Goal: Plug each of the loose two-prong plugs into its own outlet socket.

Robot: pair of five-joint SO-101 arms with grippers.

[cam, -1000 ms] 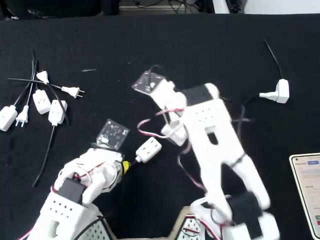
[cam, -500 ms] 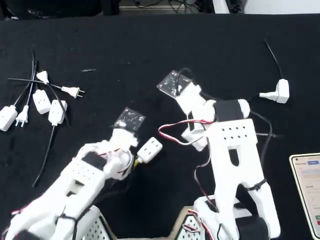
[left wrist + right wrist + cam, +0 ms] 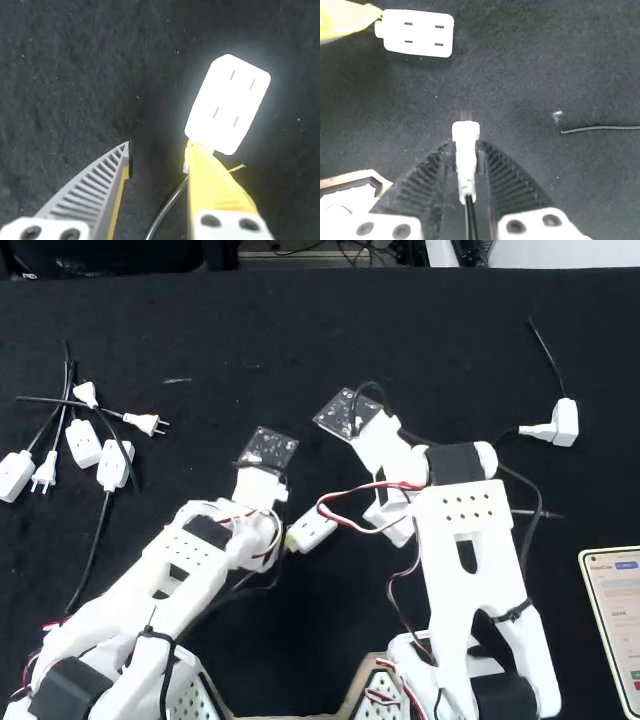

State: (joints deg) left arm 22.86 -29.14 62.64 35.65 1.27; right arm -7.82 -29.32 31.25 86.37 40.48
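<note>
The right jaws are pinched shut on a small white two-prong plug [image 3: 465,134] just behind its head. Its black cord [image 3: 469,220] trails back between them, and the metal prongs [image 3: 465,115] stick out bare in front. That grip looks deliberate to me, since it leaves the working end free and pointed ahead. The target, a white rectangular outlet block [image 3: 417,32], lies a little way off on the black cloth-covered desk [image 3: 560,75]. Its four slots face up and are all empty. The block sits off to one side of the line the prongs point along, so I'd say the plug needs swinging round before it can go in.

The left jaws stand part open and hold nothing. They straddle the block's own thin black lead [image 3: 167,212], and one yellow fingertip [image 3: 197,160] touches the block at its cord end. My guess is that the fingertip is a brace, set there so the light block cannot skate away when the plug is pushed into it.

From above, the block [image 3: 310,532] lies near the middle of the desk, between the white left arm [image 3: 190,570] and the white right arm [image 3: 465,540].

Farther out, a cluster of white plugs and sockets on black cords [image 3: 75,440] lies at the far left. One more white plug [image 3: 558,424] lies well apart at the right, so several plugs look not yet done. A phone-like screen [image 3: 615,620] lies at the right edge.
</note>
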